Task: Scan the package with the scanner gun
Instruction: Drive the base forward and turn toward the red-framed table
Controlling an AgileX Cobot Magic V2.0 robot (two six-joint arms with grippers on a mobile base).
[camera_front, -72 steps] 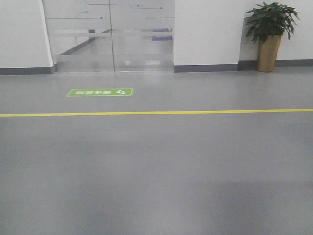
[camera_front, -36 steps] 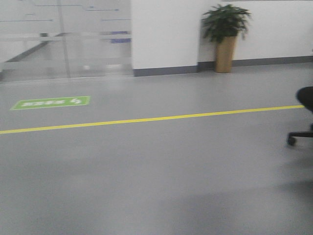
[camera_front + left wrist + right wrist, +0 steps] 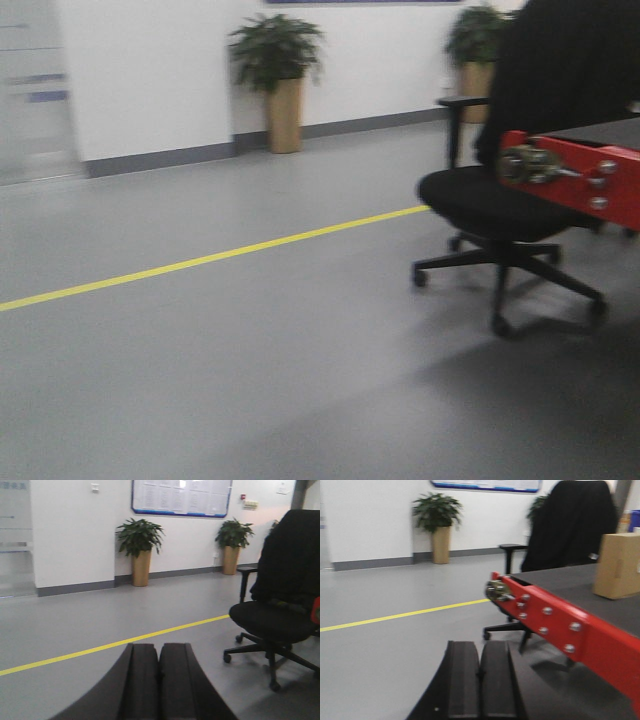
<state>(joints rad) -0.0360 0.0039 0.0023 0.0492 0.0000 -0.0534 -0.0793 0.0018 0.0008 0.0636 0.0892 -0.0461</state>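
Observation:
A tan cardboard box, the package [image 3: 619, 565], stands on a dark table top [image 3: 560, 582] at the far right of the right wrist view, well ahead of and to the right of my right gripper [image 3: 480, 647]. That gripper is shut with nothing between its black fingers. My left gripper [image 3: 159, 649] is also shut and empty, held over bare grey floor. The scanner gun is out of view.
The table has a red bolted edge [image 3: 555, 620] [image 3: 590, 180]. A black office chair [image 3: 510, 200] [image 3: 280, 610] stands beside it on the grey floor. A yellow floor line [image 3: 200, 262] runs across. Potted plants [image 3: 278, 75] [image 3: 232, 545] stand at the white wall.
The front view has swung to the right. The glass door and green floor sign have slid out at the left. The chair and the red table edge have come in at the right.

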